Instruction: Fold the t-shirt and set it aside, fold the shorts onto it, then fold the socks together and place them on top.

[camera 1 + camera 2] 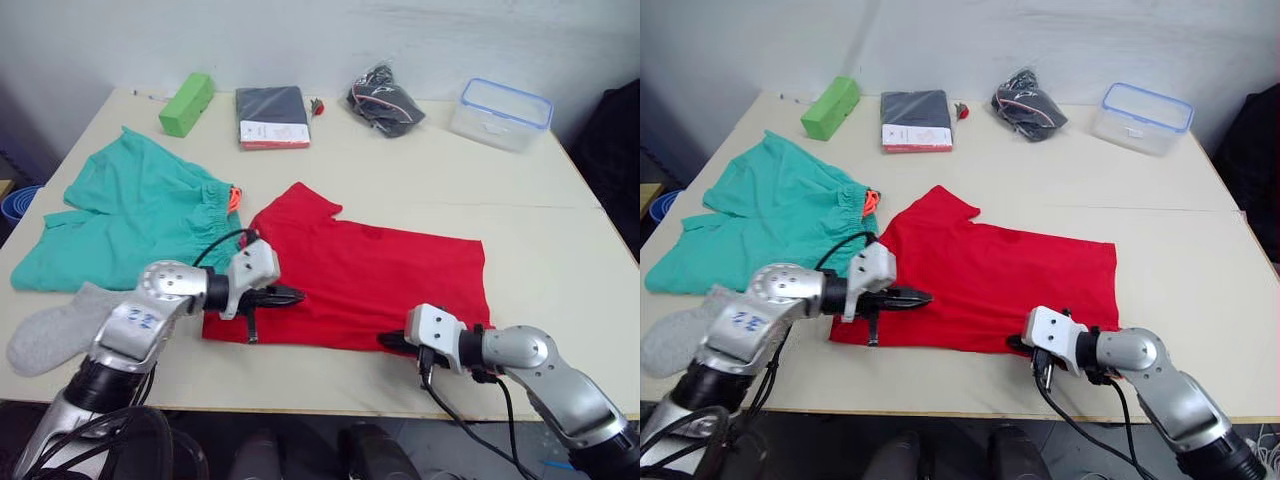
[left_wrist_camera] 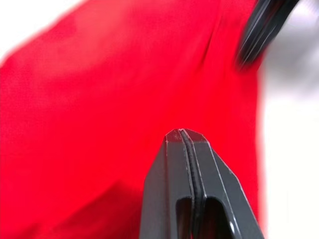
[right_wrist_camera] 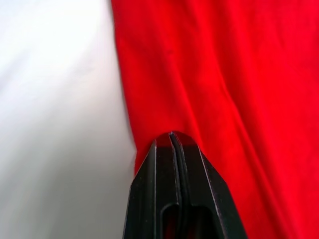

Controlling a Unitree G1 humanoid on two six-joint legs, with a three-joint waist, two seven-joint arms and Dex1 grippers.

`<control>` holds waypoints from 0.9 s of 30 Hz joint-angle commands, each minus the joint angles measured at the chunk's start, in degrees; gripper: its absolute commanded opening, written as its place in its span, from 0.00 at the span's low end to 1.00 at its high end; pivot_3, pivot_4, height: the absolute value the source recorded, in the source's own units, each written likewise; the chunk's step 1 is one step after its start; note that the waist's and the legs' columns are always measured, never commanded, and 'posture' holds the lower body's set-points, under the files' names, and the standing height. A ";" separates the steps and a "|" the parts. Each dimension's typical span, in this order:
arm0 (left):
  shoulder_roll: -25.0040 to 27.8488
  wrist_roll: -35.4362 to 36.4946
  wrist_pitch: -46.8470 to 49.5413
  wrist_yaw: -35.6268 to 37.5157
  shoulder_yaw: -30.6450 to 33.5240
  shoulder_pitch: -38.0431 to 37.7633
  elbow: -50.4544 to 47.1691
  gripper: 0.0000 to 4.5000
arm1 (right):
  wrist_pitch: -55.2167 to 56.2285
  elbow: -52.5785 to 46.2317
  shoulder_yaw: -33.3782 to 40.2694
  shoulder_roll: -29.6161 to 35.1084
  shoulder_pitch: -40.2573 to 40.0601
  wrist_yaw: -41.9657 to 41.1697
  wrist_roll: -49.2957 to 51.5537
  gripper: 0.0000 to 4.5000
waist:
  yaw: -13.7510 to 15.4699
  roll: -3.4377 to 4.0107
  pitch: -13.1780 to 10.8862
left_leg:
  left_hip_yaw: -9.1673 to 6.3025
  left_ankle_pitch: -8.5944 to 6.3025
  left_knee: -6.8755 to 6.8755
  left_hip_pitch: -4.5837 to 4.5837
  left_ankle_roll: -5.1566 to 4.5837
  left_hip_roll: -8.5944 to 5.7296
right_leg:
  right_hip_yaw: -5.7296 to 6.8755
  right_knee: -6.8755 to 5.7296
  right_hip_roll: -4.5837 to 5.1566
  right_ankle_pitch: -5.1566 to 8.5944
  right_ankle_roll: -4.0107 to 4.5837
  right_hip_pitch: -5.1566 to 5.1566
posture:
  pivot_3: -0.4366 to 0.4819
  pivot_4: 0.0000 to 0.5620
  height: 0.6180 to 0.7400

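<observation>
The red t-shirt (image 1: 370,275) lies flat in the middle of the table (image 1: 560,270), folded over, with one sleeve pointing to the far left. My left gripper (image 1: 293,295) is shut and hovers over the shirt's near left part, pointing right. My right gripper (image 1: 388,340) is at the shirt's near hem. Its fingers are shut, and creases in the cloth (image 3: 209,74) run towards their tips. The teal shorts (image 1: 130,215) lie spread out to the left of the shirt. A grey sock (image 1: 55,330) lies at the near left corner, partly under my left arm.
Along the far edge stand a green block (image 1: 187,103), a dark packaged garment (image 1: 272,116), a dark bundle in a bag (image 1: 385,100) and a clear lidded container (image 1: 500,113). Bare tabletop lies to the right of the shirt.
</observation>
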State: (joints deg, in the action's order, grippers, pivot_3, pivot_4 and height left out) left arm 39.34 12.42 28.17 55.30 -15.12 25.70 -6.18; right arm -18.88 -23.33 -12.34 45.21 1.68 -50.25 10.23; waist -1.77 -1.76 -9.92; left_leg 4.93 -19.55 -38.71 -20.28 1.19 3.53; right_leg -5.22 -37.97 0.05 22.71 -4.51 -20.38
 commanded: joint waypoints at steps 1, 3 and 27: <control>-0.50 -3.68 -4.95 1.35 -1.74 3.52 4.42 0.00 | -2.83 0.03 -0.40 0.45 -3.05 0.31 -0.76 0.00 | 0.07 -0.05 0.03 | 0.00 0.00 0.05 -0.02 0.01 0.00 | 0.00 0.00 0.00 0.00 0.00 -0.04 | 0.48 0.27 1.00; -1.15 -4.78 -7.26 2.48 -2.43 5.62 7.40 0.00 | -2.86 -0.35 0.09 0.52 -4.12 0.70 -0.91 0.00 | 0.09 -0.06 0.03 | 0.00 -0.01 0.09 -0.04 0.03 0.00 | 0.01 0.00 0.00 0.00 0.00 -0.09 | 0.48 0.27 1.00; 5.37 0.51 -6.11 14.11 3.35 1.10 -2.43 0.00 | -4.61 -5.88 10.87 1.04 -7.35 1.15 5.75 0.00 | -0.03 -0.01 0.00 | 0.01 0.02 0.06 -0.07 0.09 0.02 | 0.04 -0.13 0.06 0.00 0.00 -0.18 | 0.48 0.27 1.00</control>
State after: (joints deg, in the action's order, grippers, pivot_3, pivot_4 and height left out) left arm 43.59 14.24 23.14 69.43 -11.47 27.62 -6.23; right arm -23.84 -27.87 -4.11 45.01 -5.11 -49.09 15.05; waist -1.80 -1.77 -9.93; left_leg 4.94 -19.53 -38.66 -20.36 1.27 3.55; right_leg -5.18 -38.07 0.11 22.71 -4.51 -20.56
